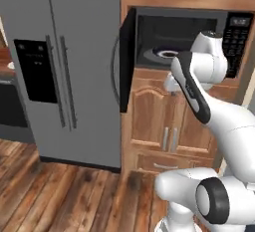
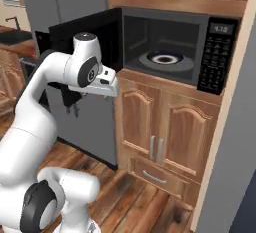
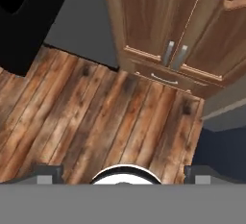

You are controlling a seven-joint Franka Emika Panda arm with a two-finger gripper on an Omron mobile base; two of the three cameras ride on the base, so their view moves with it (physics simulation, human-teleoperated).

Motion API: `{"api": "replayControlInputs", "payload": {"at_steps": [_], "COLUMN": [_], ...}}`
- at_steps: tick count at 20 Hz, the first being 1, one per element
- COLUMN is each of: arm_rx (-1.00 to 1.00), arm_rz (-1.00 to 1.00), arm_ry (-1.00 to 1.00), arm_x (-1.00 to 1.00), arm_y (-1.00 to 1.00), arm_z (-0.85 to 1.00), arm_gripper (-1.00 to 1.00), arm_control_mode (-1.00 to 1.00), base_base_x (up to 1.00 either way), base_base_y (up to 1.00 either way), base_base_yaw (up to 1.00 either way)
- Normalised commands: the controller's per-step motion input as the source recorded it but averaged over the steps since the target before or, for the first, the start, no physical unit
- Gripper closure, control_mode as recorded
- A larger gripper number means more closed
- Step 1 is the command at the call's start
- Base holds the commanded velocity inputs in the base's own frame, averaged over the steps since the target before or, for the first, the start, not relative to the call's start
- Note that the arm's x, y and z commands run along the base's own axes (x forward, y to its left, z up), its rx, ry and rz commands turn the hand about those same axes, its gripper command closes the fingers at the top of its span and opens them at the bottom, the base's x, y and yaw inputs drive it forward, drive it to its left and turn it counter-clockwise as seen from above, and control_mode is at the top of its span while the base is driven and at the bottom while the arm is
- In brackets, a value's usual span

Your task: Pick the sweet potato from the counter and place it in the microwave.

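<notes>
Fingers: the two tips [image 3: 48, 174] stand spread wide at the bottom corners of the hand view, with nothing between them.
Gripper [image 3: 123, 177]: points down at the plank floor [image 3: 86, 122].
Sweet potato: cannot make it out; the turntable [image 2: 165, 58] shows a white ring with a dark centre.
Microwave [image 2: 170, 47]: black box, door [image 1: 127, 59] swung out left, cavity open.
Clearance: cabinet doors [image 2: 165, 127] below the microwave, fridge [image 1: 60, 66] left of the door.
Arm: wrist bent before the microwave's lower left edge, hand turned down.

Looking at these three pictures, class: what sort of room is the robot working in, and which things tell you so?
A home kitchen, most likely. An open microwave sits built in above wooden cabinet doors, with a tall grey fridge beside them.
</notes>
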Motion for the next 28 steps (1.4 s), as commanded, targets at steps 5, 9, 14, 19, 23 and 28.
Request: {"api": "replayControlInputs", "payload": {"at_steps": [5, 9, 14, 19, 23, 28], "arm_rx": [0.00, 0.00, 0.00, 0.00, 0.00, 0.00], "arm_rz": [0.00, 0.00, 0.00, 0.00, 0.00, 0.00], "arm_ry": [0.00, 0.00, 0.00, 0.00, 0.00, 0.00], "arm_x": [0.00, 0.00, 0.00, 0.00, 0.00, 0.00], "arm_y": [0.00, 0.00, 0.00, 0.00, 0.00, 0.00], "arm_z": [0.00, 0.00, 0.00, 0.00, 0.00, 0.00], "arm_gripper": [-1.00, -1.00, -1.00, -1.00, -1.00, -1.00], "arm_control_mode": [1.00, 1.00, 1.00, 1.00, 1.00, 1.00], "base_base_x": [-0.15, -0.11, 0.24, 1.00, 1.00, 1.00], "base_base_y": [0.00, 0.00, 0.12, 0.17, 0.00, 0.00], "base_base_yaw": [1.00, 1.00, 0.85, 0.18, 0.10, 0.08]}}
